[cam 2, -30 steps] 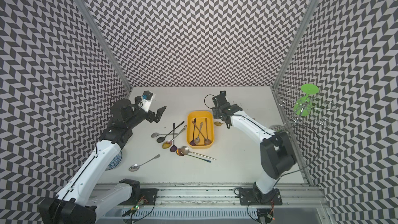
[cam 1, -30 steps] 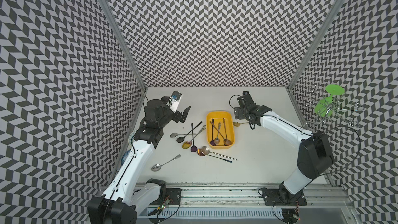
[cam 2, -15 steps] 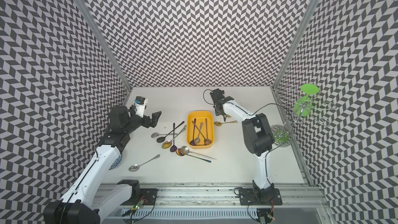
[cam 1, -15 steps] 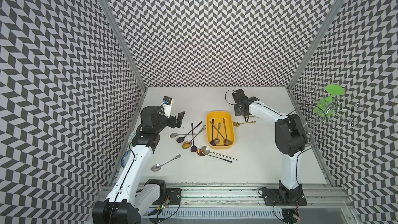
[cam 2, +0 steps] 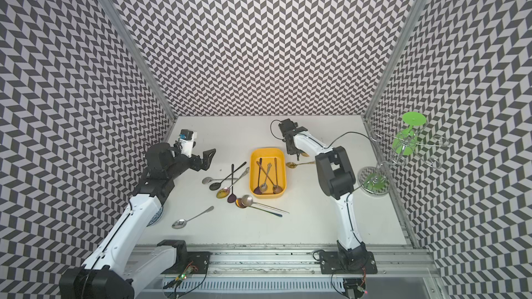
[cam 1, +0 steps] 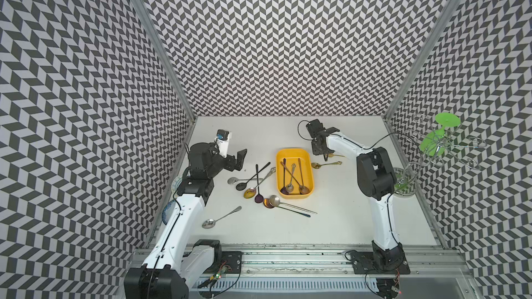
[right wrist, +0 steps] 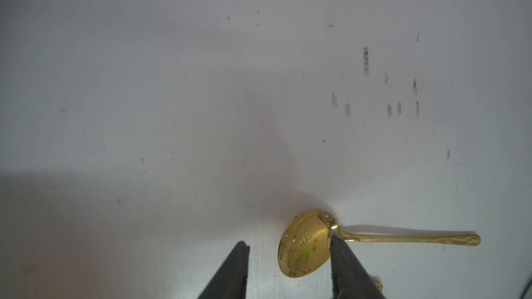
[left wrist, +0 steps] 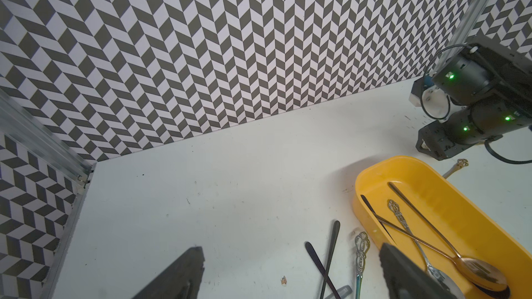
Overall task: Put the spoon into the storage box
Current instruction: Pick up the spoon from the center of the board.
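Right gripper (right wrist: 289,241) straddles the bowl of the gold spoon (right wrist: 305,243) beside the yellow box (cam 1: 307,168), jaws part-open, apparently not pinching yet; left gripper (left wrist: 292,248) waits wide open.

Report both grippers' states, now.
Left gripper: open, empty.
Right gripper: open, jaws set about the bowl of the gold spoon, not clamped on it.

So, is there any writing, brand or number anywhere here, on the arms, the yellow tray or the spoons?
Nothing here can be read.
Small white mark on the left arm's black joint: too small to read.
Blue sticker on its white camera block: blurred.
Yellow plastic tray, metal spoons: no lettering shows.
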Controlling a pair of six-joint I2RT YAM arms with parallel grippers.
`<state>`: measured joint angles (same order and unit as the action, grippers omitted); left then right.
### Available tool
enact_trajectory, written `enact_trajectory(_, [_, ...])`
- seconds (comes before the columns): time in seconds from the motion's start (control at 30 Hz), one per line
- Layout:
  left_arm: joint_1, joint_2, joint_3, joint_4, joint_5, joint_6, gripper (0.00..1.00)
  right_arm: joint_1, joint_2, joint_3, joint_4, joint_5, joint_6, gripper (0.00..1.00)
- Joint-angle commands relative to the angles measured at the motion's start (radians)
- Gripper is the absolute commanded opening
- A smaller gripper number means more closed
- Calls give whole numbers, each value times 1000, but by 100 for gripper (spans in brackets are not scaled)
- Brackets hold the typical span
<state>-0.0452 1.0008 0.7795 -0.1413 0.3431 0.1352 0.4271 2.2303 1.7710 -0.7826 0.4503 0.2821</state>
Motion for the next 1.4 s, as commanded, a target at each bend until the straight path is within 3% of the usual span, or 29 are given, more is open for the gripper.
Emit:
enact_trajectory(0.0, [6,-1,8,7,11,-16,99,6,25,2,-11,47,20,42])
enact_trajectory(0.4, [5,-19,-21,32,12,-13,99,8,79,18,-22,102,8,34])
enact_trajectory(0.73, [2,-14,10,1,-5,-11,99,17,72,30,-27,153,-3,0])
enact_trajectory(1.37, [15,-16,-21,42,6,-25,99,156,-217,-62,45,228,-186,0])
